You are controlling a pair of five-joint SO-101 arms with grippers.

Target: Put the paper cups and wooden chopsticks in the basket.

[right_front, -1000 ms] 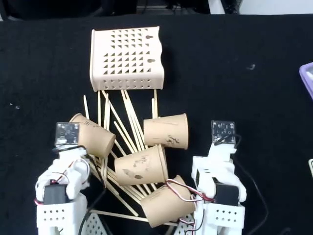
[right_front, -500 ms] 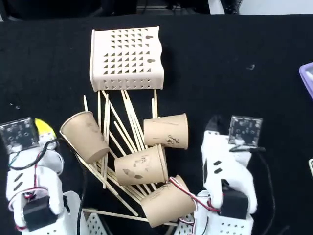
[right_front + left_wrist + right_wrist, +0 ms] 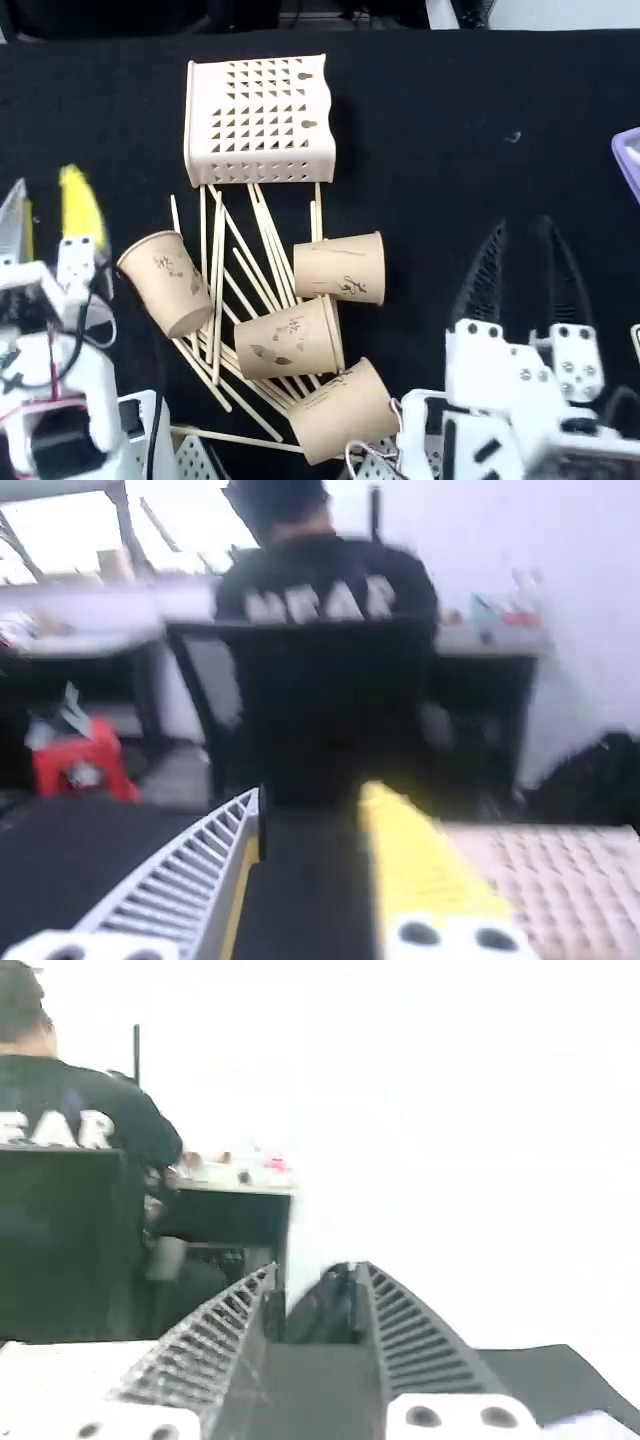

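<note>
High cam: fixed overhead, looks steeply down on black tabletop (image 3: pixel 480 100) from mid range, arm bases at near edge. L & R wrist cams sit just behind own fingers (image 3: pixel 420 870) (image 3: pixel 425 1350), aimed approx level into room beyond, both catching black chair back (image 3: pixel 330 710). L wrist & high cam share cream perforated plastic basket (image 3: pixel 258 120).

1. basket (image 3: pixel 258 120): pale, matt plastic with a perforated wall.
2. paper cups (image 3: pixel 340 267) near the basket: brown paper, matt, lightly printed.
3. chopsticks (image 3: pixel 262 240) beside the basket: bare, pale wood.
4. table (image 3: pixel 480 100): black, matt cloth.
5. right gripper (image 3: pixel 521 240): black, ribbed plastic fingers.
</note>
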